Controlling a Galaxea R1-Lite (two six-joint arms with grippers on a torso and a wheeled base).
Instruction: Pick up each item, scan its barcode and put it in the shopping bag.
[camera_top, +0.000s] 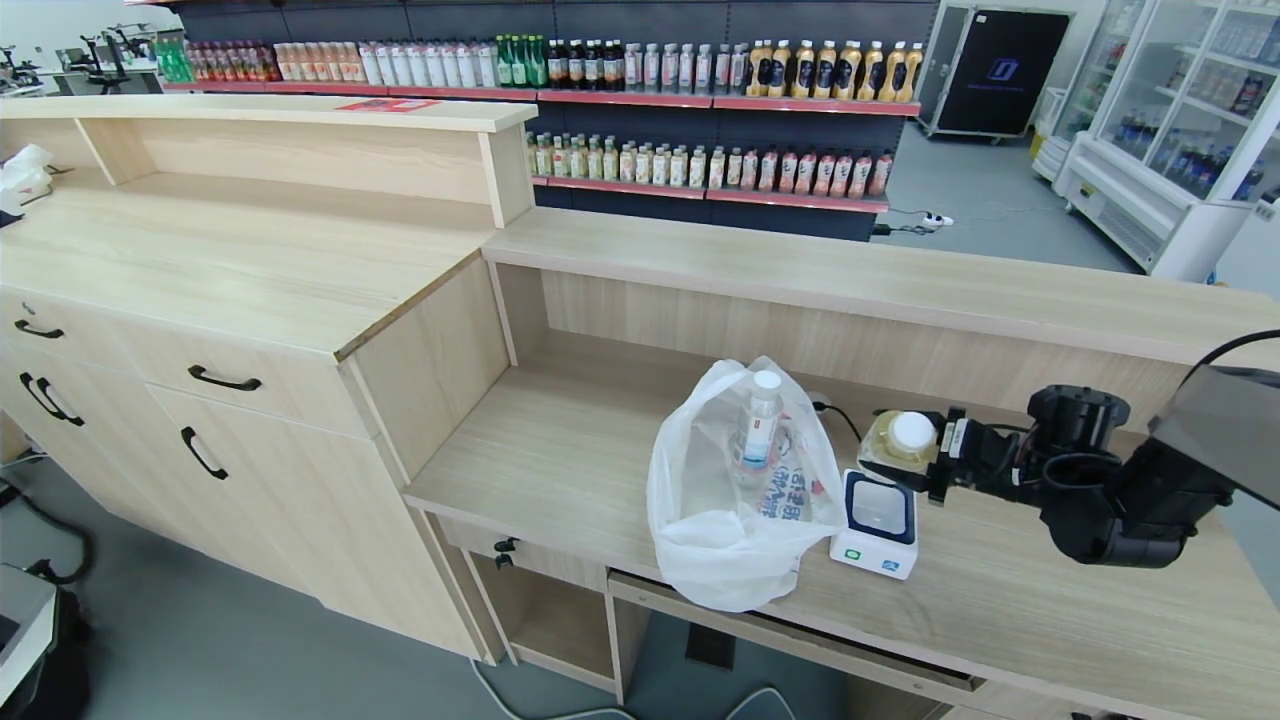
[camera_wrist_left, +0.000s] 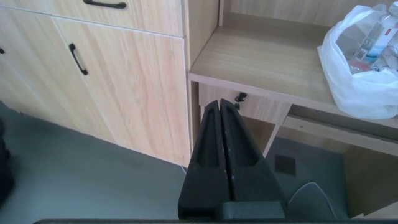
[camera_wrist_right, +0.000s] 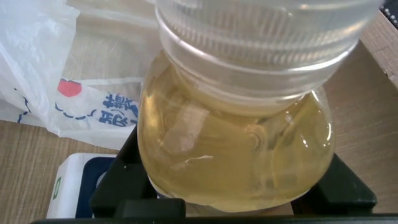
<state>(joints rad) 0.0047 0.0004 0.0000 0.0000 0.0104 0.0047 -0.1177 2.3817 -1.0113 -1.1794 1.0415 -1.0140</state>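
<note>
Bottle (camera_wrist_right: 236, 155) — cap cut off — seemingly half-hides scanner (camera_wrist_right: 68, 186).

Right claw (camera_top: 908, 458) grips bottle (camera_top: 911, 433) just beside scanner (camera_top: 878, 522).

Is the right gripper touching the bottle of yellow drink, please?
Touching. Right wrist view: right gripper jaws press both sides of the bottle.

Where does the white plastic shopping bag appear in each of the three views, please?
Head view: the white plastic shopping bag stands mid-counter, beside the white-and-blue box scanner.
Left wrist view: the bag sits near the counter's front edge, beyond the shut left tool.
Right wrist view: the bag lies behind the clear bottle of yellowish liquid.
Shared landmark: the light wooden counter.
</note>
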